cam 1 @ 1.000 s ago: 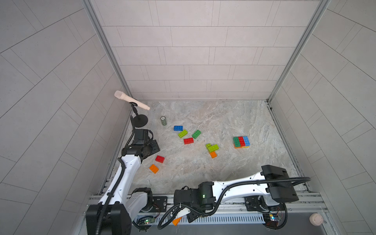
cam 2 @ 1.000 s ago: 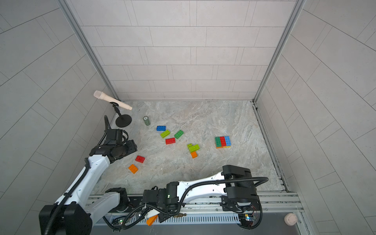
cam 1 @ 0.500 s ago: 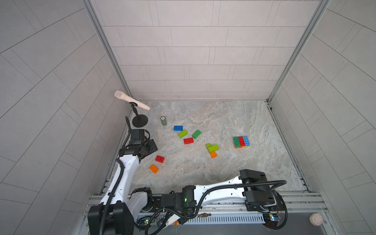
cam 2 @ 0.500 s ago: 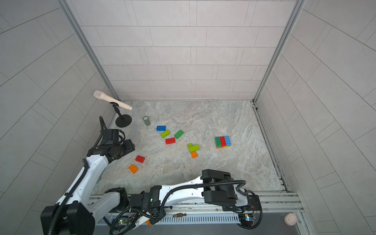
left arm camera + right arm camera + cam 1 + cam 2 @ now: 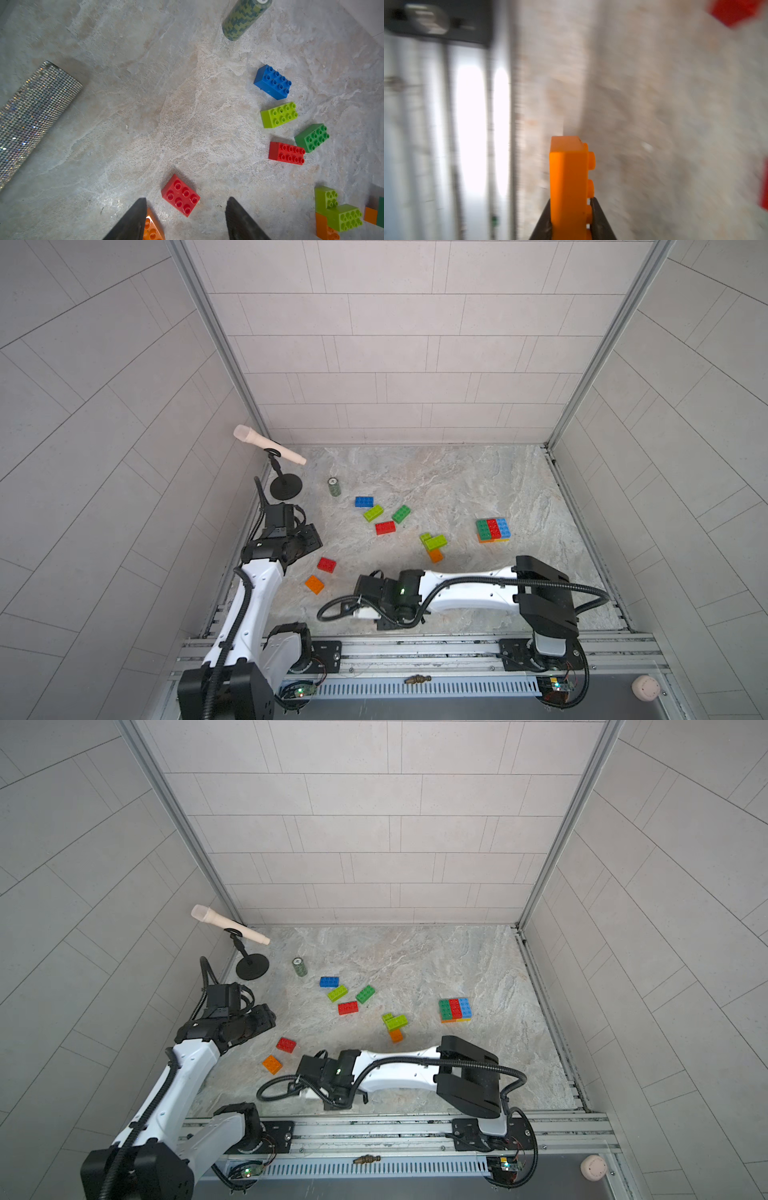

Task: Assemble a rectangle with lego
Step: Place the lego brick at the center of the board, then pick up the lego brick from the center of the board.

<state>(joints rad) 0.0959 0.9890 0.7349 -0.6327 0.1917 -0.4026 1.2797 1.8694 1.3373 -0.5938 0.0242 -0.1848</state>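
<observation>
In the right wrist view my right gripper (image 5: 571, 200) is shut on an orange lego brick (image 5: 566, 166), held on edge with its studs to one side. In both top views that wrist (image 5: 374, 597) hangs low over the table's front and hides the brick. My left gripper (image 5: 186, 200) is open and holds nothing. A red brick (image 5: 180, 195) lies just ahead of it and an orange brick (image 5: 151, 228) sits by one finger. Farther off lie blue (image 5: 364, 501), lime (image 5: 372, 513), dark green (image 5: 401, 514) and red (image 5: 385, 527) bricks. A lime-and-orange cluster (image 5: 434, 542) and a joined green, red and blue block (image 5: 493, 529) lie to the right.
A microphone (image 5: 270, 445) on a round black stand (image 5: 286, 486) is in the back left corner. A small camouflage cylinder (image 5: 334, 487) stands beside it. Tiled walls close three sides, and a metal rail (image 5: 415, 649) runs along the front.
My right arm has swung back from beyond the front rail to above the table, its jaws closed on the orange brick. The left arm has barely moved.
</observation>
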